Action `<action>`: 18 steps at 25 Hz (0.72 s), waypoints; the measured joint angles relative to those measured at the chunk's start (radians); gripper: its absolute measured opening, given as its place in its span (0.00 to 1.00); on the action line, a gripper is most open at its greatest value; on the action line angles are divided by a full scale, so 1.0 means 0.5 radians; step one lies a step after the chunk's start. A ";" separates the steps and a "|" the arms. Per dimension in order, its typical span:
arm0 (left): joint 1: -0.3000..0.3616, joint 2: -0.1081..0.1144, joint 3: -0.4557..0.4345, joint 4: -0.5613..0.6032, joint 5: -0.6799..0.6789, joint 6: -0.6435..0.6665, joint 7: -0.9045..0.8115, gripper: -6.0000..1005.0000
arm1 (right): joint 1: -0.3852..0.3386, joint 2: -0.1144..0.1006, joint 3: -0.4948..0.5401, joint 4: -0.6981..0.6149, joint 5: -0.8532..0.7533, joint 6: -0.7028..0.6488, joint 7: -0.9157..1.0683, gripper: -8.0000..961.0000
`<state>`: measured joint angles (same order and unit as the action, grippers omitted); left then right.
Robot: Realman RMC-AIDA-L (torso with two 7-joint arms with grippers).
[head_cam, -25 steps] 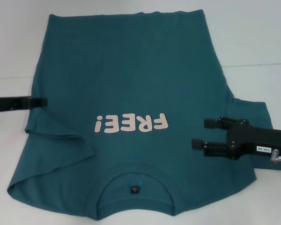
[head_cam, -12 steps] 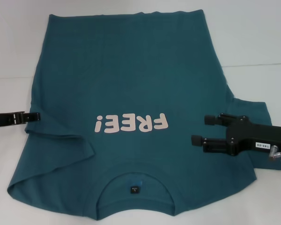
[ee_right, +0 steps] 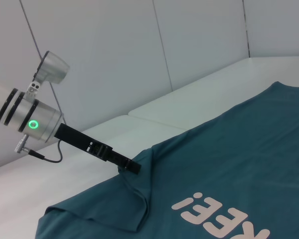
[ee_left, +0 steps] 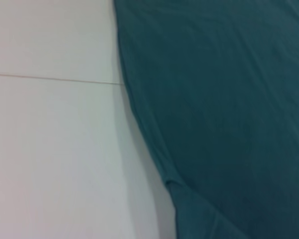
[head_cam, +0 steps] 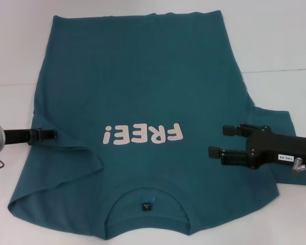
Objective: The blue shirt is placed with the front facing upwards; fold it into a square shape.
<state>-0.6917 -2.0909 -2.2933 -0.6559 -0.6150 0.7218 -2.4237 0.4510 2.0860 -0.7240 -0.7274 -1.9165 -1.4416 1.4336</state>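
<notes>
The blue shirt [head_cam: 143, 76] lies flat on the white table, front up, with its off-white "FREE!" print [head_cam: 143, 134] and its collar label [head_cam: 147, 206] nearest me. Its left sleeve is folded in over the body [head_cam: 66, 163]. The right sleeve [head_cam: 280, 120] lies spread out. My left gripper [head_cam: 51, 134] is at the shirt's left edge, level with the print, and its tip touches the cloth in the right wrist view [ee_right: 132, 167]. My right gripper [head_cam: 219, 142] is open and empty, well above the shirt's right side by the sleeve. The left wrist view shows only the shirt's edge [ee_left: 229, 99].
The white table [head_cam: 275, 46] has a seam line across it. Bare table lies left of the shirt [ee_left: 55, 149] and behind it. A white wall [ee_right: 114, 50] stands beyond the table's left side.
My left gripper has come down to just above the table at the shirt's left edge; its wrist now shows. My right gripper has barely shifted.
</notes>
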 joint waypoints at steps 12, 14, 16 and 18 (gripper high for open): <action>-0.123 -0.045 0.000 0.063 -0.019 -0.057 0.032 0.89 | 0.000 -0.002 0.000 -0.001 0.002 0.004 0.014 0.95; -0.156 -0.048 0.000 0.099 -0.020 -0.077 0.033 0.89 | 0.000 -0.001 0.000 0.000 0.004 0.005 0.014 0.95; -0.191 -0.049 -0.002 0.136 -0.021 -0.104 0.037 0.89 | 0.003 -0.001 0.000 0.000 0.005 0.006 0.014 0.95; -0.222 -0.055 -0.008 0.150 -0.022 -0.124 0.038 0.88 | 0.005 0.000 0.000 0.001 0.006 0.006 0.014 0.95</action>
<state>-0.8028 -2.1184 -2.2971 -0.5810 -0.6258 0.6597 -2.4044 0.4535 2.0858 -0.7240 -0.7270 -1.9137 -1.4388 1.4404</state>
